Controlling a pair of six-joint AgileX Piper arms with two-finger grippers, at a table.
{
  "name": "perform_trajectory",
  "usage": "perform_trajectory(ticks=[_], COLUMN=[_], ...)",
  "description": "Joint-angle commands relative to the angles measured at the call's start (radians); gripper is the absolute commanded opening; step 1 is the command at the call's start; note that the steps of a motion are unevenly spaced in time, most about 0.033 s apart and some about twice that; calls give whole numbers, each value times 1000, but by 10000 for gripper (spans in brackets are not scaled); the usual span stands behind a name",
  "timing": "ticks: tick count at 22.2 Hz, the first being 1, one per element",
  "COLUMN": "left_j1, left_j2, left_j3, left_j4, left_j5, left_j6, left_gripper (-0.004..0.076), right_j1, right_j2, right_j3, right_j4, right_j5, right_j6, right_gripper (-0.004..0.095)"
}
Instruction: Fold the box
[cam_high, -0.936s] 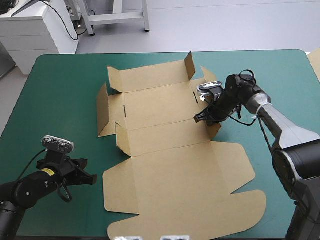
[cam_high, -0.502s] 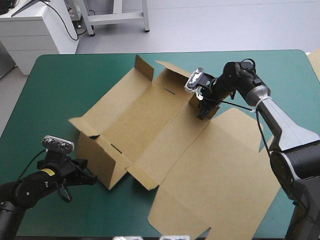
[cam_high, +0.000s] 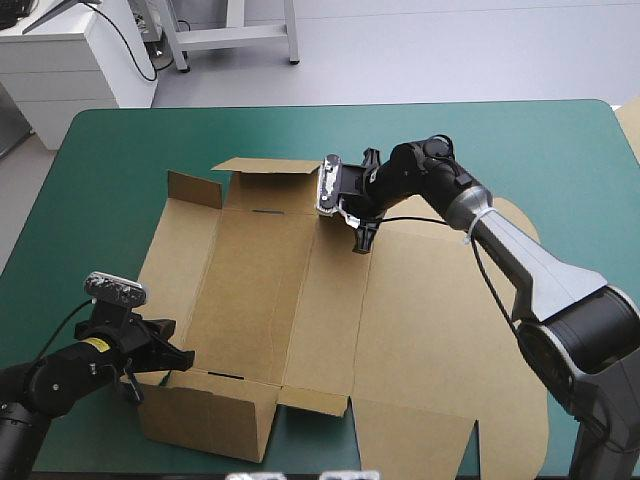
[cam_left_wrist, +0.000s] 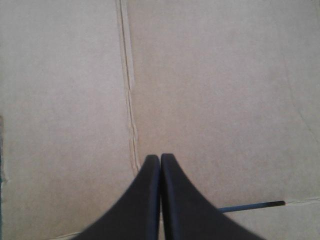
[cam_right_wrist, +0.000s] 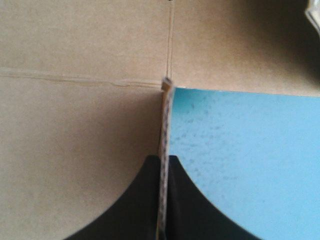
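Teal-green bench seen from above, with the brown box, a cut sheet of board lying mostly flat, filling nearly all of its middle. A moment earlier I had the sheet lying the other way. It has since been swung about a quarter turn, so its broad lid panel now spreads from the box's centre out to its right side, and the tray panels make up the box's left side. One wall stands raised at the box's near left corner, and short flaps stand up along the box's far edge. The right jaws are at that far edge, beside the flaps, all but closed and pinching a bare edge of the board between them. The left jaws are closed on nothing, meeting in a point close against the box's near left corner; I cannot tell whether they touch it. As I read it, the turn has brought the raised wall within the left arm's reach, so both arms can work on the walls, none of which looks tucked yet
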Motion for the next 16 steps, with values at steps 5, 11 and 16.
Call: perform_trajectory(ticks=[5,11,16], left_j1=[1,1,1], left_j2=[-2,-2,-2], left_j3=[-29,-29,-29], left_j4=[-34,-32,-30], left_j5=[-7,-5,-5], left_j6=[-9,-9,-7], left_gripper=[-8,-8,-8], right_j1=[43,50,50], right_j2=[-56,-56,-60], right_j3=[-37,-37,-37], right_j4=[56,37,-17], right_j5=[-167,-164,-164], right_j6=[-23,23,35], right_gripper=[-18,200,380])
